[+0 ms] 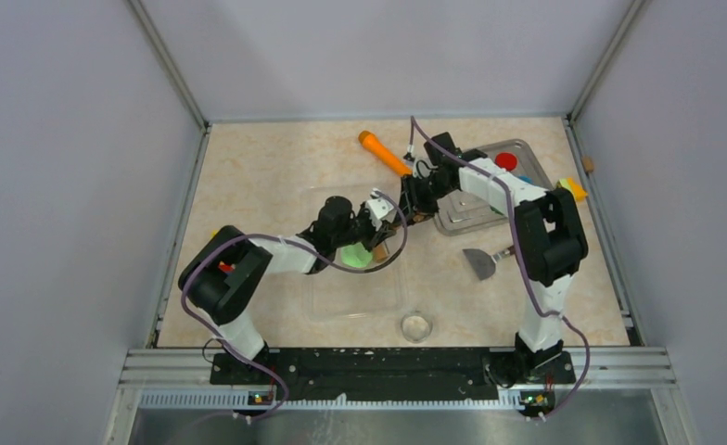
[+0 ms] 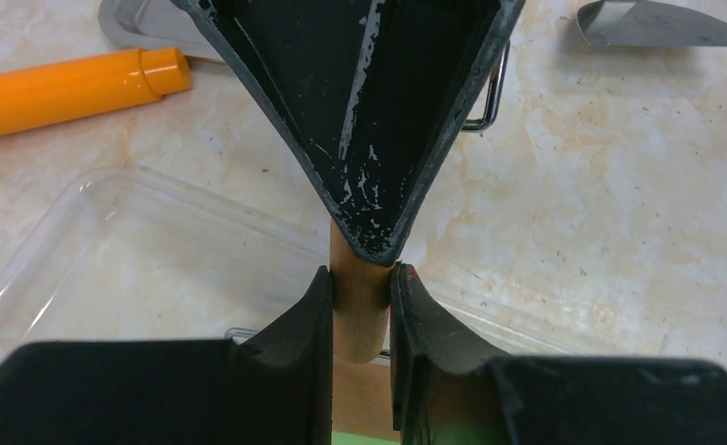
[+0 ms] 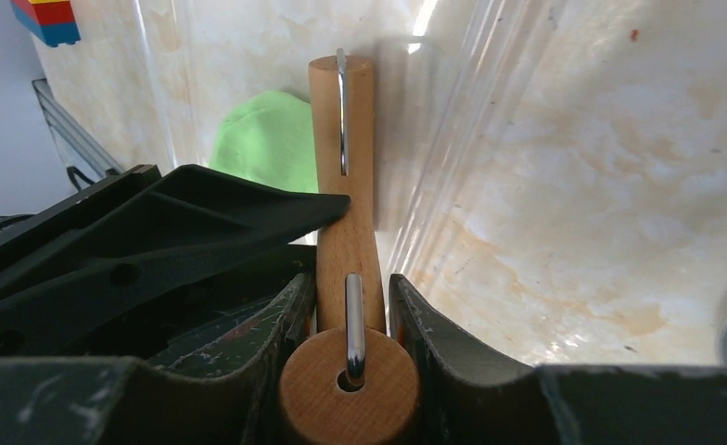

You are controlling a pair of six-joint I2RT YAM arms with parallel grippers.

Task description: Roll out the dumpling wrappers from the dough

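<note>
The marble-patterned table [image 1: 248, 185] carries everything. On it, directly under both pairs of jaws, lies the clear plastic tray [image 1: 327, 306]. The metal tray [image 1: 462, 222] is behind the right gripper [image 3: 350, 283], on the side away from the left gripper [image 2: 361, 273].

The two grippers meet tip to tip above the clear tray, and both are closed on the wooden roller [image 3: 346, 232]. The jaws of the right gripper press the wooden rod from both sides, just above its round end where a metal wire enters a hole. The jaws of the left gripper clamp the same rod from the opposite direction, and one finger of the right gripper comes down almost onto them.

The orange-handled tool [image 2: 63, 88] lies on the table beyond the left jaws, to their left side, outside the clear tray. The dough [image 3: 267, 139], a soft lime-green blob, lies in the clear tray below the left jaws. From the right jaws it is ahead and a little to the left, beside the rod. If it touches the rod, I cannot tell.

The metal scraper [image 2: 656, 23] lies on the table, well apart from the left jaws, to their right. A small clear ring [image 1: 416, 325] stands near the clear tray, apart from both jaws. A red disc [image 1: 505, 160] is in the metal tray.
</note>
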